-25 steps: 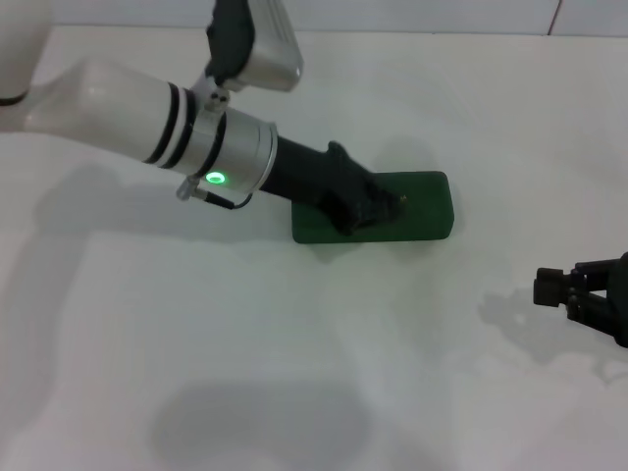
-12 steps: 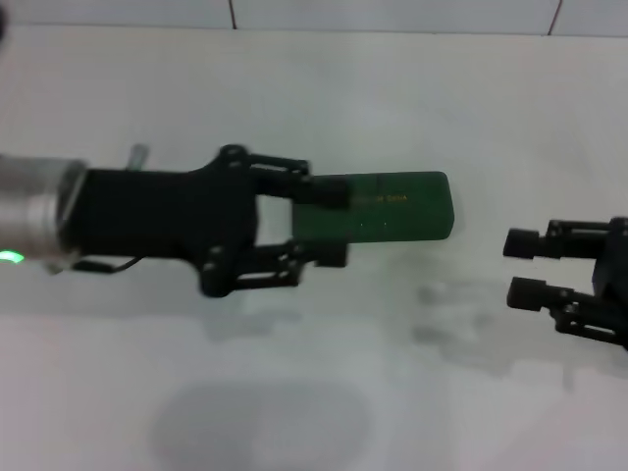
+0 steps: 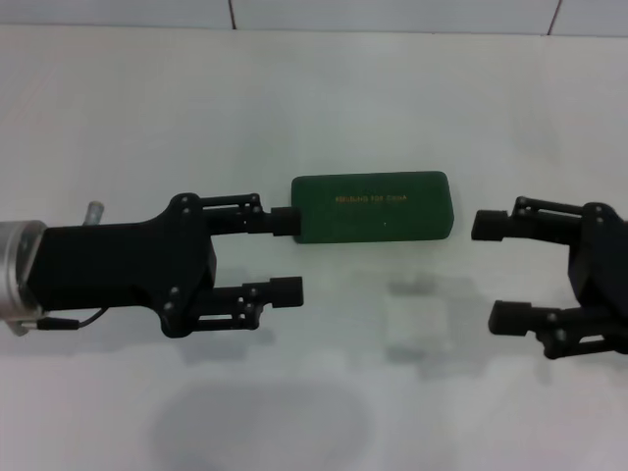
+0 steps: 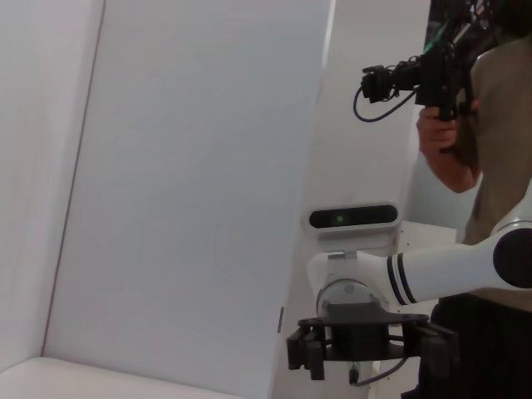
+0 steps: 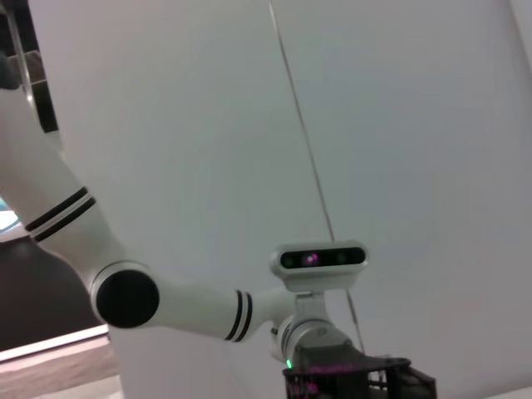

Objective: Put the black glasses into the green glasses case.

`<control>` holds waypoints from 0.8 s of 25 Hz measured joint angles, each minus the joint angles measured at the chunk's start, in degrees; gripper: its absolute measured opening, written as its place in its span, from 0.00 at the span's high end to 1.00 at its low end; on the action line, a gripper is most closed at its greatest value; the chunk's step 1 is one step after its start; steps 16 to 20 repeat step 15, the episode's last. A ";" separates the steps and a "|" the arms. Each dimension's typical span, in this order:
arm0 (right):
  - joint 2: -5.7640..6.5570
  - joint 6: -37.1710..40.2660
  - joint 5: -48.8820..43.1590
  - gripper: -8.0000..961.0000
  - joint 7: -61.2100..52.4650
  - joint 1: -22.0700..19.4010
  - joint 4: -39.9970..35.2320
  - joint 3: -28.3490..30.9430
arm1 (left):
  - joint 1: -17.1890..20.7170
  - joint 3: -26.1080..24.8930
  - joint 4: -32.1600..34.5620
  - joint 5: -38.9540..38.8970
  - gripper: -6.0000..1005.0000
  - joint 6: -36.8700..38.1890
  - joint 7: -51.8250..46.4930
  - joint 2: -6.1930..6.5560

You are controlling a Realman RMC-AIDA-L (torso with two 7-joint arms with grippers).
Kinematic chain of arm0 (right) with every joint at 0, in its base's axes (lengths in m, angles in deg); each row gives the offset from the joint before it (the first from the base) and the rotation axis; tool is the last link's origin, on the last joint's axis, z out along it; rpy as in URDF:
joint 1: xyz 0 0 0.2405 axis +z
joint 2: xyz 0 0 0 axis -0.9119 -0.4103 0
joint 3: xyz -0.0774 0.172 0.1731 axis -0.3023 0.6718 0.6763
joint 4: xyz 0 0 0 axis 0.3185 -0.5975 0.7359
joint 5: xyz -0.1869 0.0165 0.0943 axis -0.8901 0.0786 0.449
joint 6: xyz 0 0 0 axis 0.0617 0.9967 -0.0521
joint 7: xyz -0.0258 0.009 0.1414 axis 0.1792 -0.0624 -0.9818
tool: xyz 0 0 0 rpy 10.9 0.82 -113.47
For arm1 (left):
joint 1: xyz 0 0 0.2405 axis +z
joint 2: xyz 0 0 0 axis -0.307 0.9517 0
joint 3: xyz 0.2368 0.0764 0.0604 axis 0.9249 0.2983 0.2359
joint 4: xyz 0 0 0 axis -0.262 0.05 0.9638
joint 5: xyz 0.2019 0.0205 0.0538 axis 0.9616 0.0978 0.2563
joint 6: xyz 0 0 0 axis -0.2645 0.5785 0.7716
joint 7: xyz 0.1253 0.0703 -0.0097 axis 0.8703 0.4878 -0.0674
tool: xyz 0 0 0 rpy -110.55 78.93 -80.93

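The green glasses case (image 3: 373,208) lies shut on the white table (image 3: 324,108) in the head view, gold lettering on its lid. The black glasses are out of view. My left gripper (image 3: 288,257) is open and empty, held level just left of the case, its upper fingertip (image 3: 287,223) close to the case's left end. My right gripper (image 3: 496,271) is open and empty to the right of the case, a short gap from it. The left wrist view shows the right gripper (image 4: 366,349) far off; the right wrist view shows the left gripper (image 5: 357,378) far off.
A tiled wall edge (image 3: 392,15) runs along the back of the table. In the left wrist view a person (image 4: 490,125) holding a camera rig stands behind the robot.
My left arm has swung off the top of the case to its left and now points level at it, open. My right gripper has moved in from the right edge towards the case.
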 joint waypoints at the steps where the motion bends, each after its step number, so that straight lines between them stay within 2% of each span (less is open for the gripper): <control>1: -0.01 -0.20 0.01 0.25 0.11 0.06 0.00 -0.55 | 0.10 -0.03 -0.71 -0.13 0.37 -0.01 0.00 0.26; 4: -0.08 -1.05 0.05 0.19 0.28 0.09 0.00 -1.76 | 0.16 -0.07 -1.13 -0.36 0.34 -0.01 -0.01 0.43; 8: -0.24 -1.89 0.11 0.12 1.36 0.17 -0.01 -2.85 | 0.24 -0.12 -1.57 -0.14 0.34 -0.01 -0.09 0.50; 20: -0.24 -4.04 0.65 0.12 1.92 0.72 0.03 -5.30 | -0.20 -1.06 -3.21 -0.04 0.34 -0.01 -0.69 0.57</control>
